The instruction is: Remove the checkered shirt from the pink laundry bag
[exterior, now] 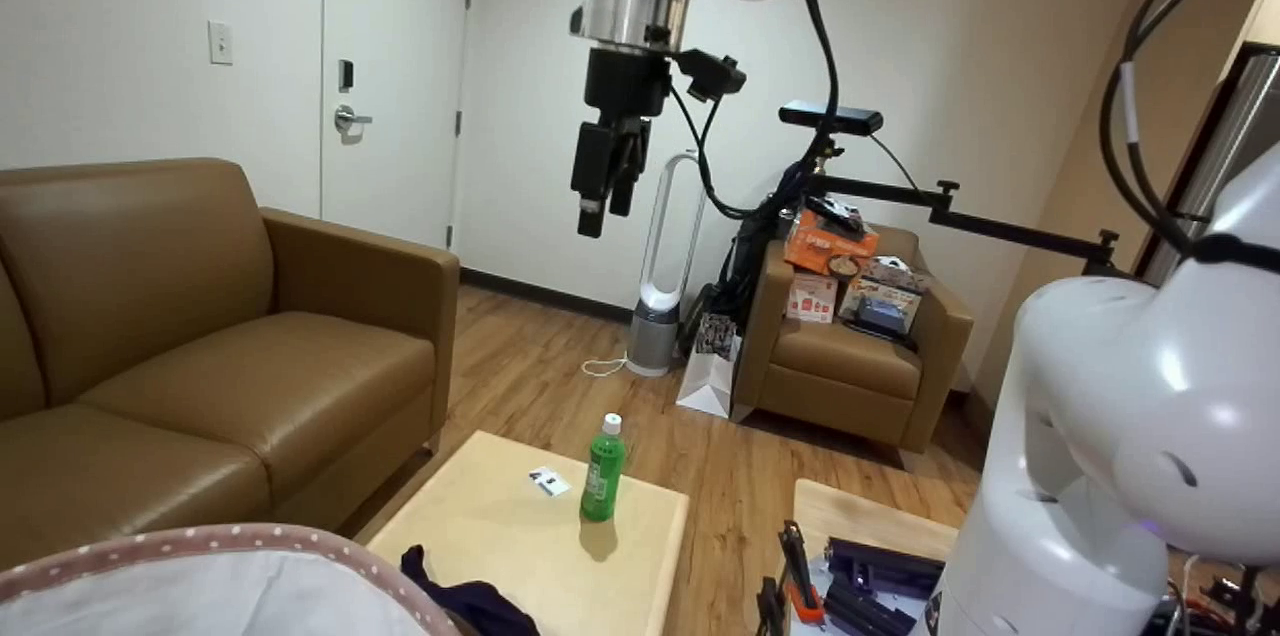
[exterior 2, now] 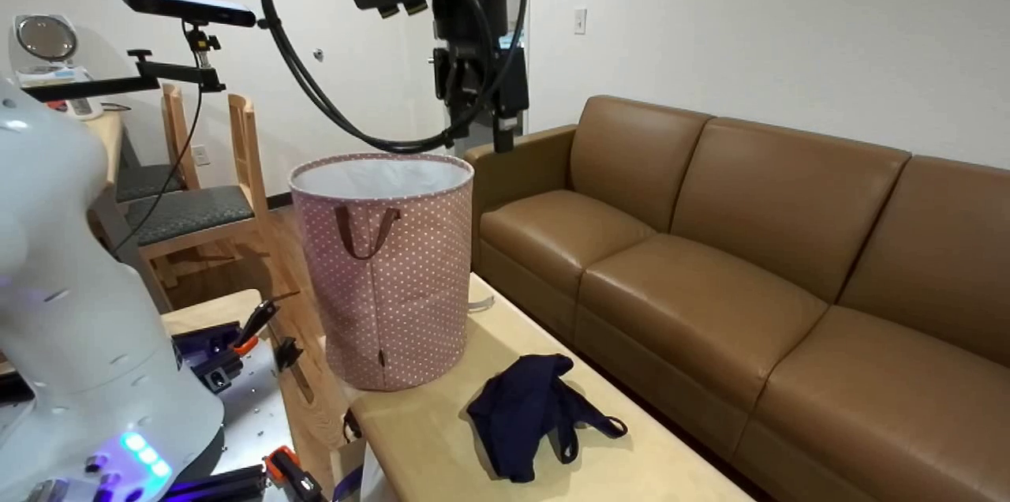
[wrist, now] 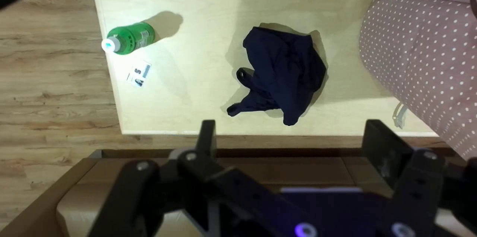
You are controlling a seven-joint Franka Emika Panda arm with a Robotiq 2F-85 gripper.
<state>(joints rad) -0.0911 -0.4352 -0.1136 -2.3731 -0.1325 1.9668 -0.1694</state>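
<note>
The pink laundry bag with white dots stands upright on the wooden table, with brown handles and a white lining. Its rim shows at the bottom of an exterior view, and its side shows at the right of the wrist view. No checkered shirt shows in any view; the bottom of the bag's inside is hidden. My gripper is open and empty, pointing down. In both exterior views it hangs high above the table, apart from the bag.
A crumpled navy garment lies on the table beside the bag. A green bottle and a small card are at the table's far end. A brown sofa runs along one side. Tools lie near the robot base.
</note>
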